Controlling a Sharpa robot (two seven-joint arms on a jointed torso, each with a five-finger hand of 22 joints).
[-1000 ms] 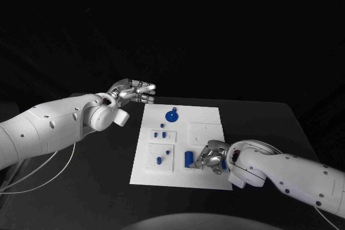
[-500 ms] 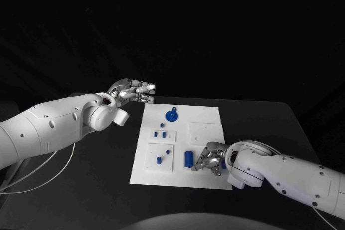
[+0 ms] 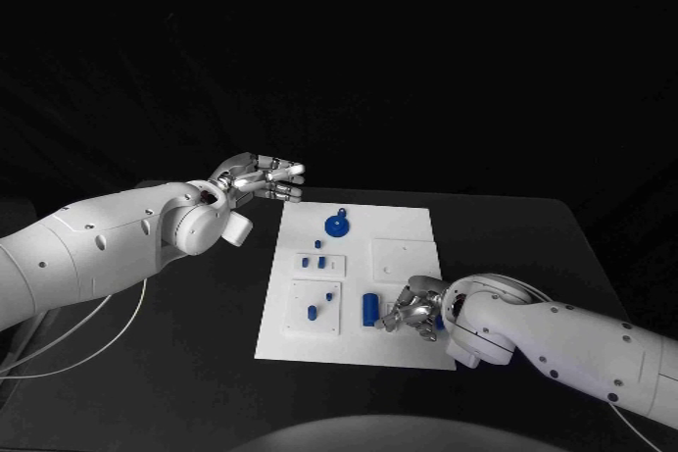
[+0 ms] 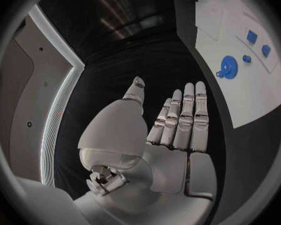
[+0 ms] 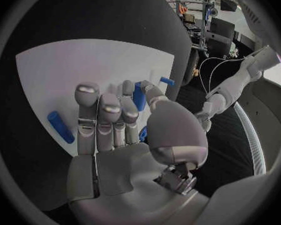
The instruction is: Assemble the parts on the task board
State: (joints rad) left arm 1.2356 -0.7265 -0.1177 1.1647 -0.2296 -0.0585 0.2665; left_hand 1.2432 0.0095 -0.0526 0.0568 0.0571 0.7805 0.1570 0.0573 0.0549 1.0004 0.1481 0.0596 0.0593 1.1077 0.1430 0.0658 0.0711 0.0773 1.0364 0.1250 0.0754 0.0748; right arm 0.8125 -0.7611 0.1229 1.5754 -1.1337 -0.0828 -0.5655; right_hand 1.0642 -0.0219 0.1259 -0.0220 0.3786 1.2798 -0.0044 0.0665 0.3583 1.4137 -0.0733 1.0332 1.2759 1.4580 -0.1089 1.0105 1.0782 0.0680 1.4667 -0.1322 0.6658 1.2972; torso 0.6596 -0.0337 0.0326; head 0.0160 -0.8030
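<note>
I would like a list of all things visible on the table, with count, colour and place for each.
table: one, black, under everything.
task board: one, white, middle of the table.
round part: one, blue, far end of the board.
small parts: several, blue, standing on the board's left side.
long part: one, blue, near end, beside the right robot hand.
left robot hand: silver, empty, fingers apart, off the board's far left corner.
right robot hand: silver, at the board's near right, fingers beside a blue part.
</note>
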